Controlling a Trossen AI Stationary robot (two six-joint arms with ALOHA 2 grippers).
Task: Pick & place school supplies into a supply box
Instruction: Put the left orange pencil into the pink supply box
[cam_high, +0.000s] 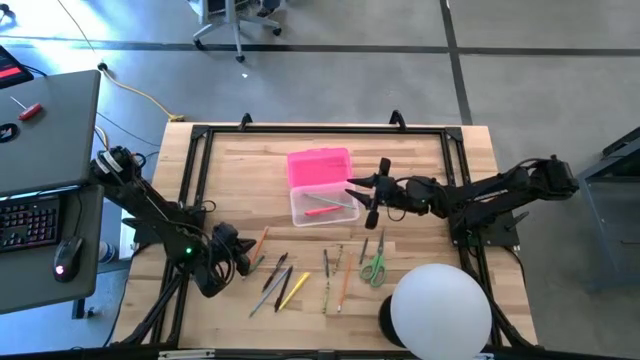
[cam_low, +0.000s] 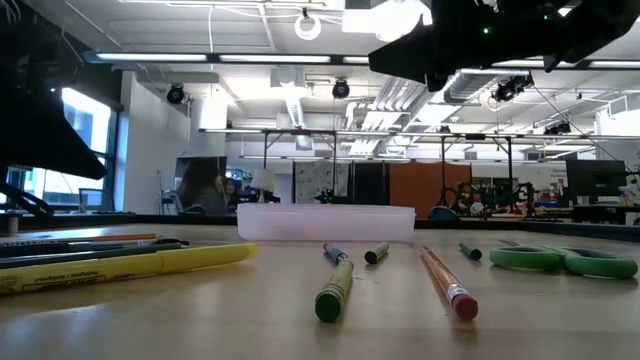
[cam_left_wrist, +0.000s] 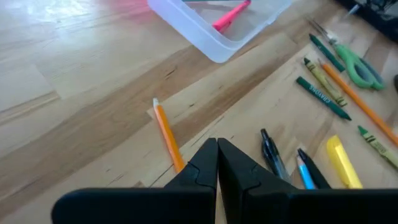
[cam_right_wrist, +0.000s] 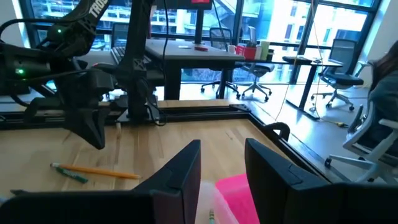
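The clear supply box (cam_high: 322, 206) stands open in the middle of the table with a pink-red pen (cam_left_wrist: 231, 15) and a thin light teal pen or pencil inside, its pink lid (cam_high: 320, 165) lying just beyond it. Pens, crayons, a yellow highlighter (cam_high: 297, 288) and green scissors (cam_high: 375, 265) lie scattered along the near side. An orange pencil (cam_left_wrist: 168, 134) lies apart at the left. My left gripper (cam_left_wrist: 217, 144) is shut, low over the table beside that pencil's near end. My right gripper (cam_right_wrist: 222, 149) is open and empty, hovering above the box's right end (cam_high: 362, 190).
A large white dome (cam_high: 440, 310) sits at the near right corner, close to the scissors. A black frame (cam_high: 320, 128) runs around the table top. Bare wood lies between the box and the row of supplies. A desk with keyboard and mouse (cam_high: 40, 220) stands off the left edge.
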